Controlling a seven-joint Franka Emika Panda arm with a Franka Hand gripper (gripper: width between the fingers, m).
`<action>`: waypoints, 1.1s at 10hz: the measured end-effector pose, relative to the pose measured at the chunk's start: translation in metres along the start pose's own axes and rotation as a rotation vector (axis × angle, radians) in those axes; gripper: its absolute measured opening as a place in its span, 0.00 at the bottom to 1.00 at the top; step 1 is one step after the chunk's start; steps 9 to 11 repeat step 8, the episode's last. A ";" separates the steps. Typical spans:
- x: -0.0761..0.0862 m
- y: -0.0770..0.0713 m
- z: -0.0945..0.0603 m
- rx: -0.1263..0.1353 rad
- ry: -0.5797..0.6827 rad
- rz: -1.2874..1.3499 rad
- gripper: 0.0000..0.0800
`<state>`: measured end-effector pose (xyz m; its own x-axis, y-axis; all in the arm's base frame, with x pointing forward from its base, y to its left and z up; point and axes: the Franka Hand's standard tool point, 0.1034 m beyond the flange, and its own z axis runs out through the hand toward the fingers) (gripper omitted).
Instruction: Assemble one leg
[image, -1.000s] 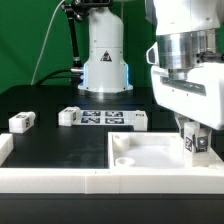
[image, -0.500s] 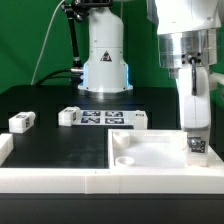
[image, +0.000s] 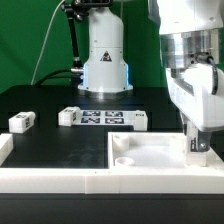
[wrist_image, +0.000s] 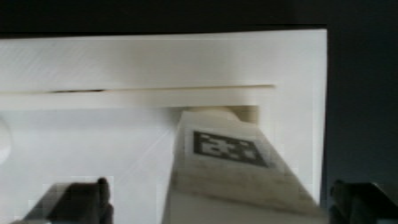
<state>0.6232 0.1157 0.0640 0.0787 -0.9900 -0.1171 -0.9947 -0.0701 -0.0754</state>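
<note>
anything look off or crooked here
Nothing stands out. The hand has one leg between its fingers over the white panel's corner; whether the leg sits straight cannot be judged. Loose legs sit undisturbed on the table.

The leg is white with a black-and-white square tag. The panel is plain white; the table is black, the backdrop green.

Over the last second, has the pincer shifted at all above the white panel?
Yes. The pincer has turned about its vertical axis while keeping its place over the white panel's corner on the exterior view's right, where the leg stands.
</note>
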 end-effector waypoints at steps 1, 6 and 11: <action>0.000 0.000 0.000 0.000 0.000 -0.119 0.80; 0.000 0.000 0.000 0.002 -0.001 -0.232 0.81; 0.000 0.000 0.000 0.002 -0.001 -0.232 0.81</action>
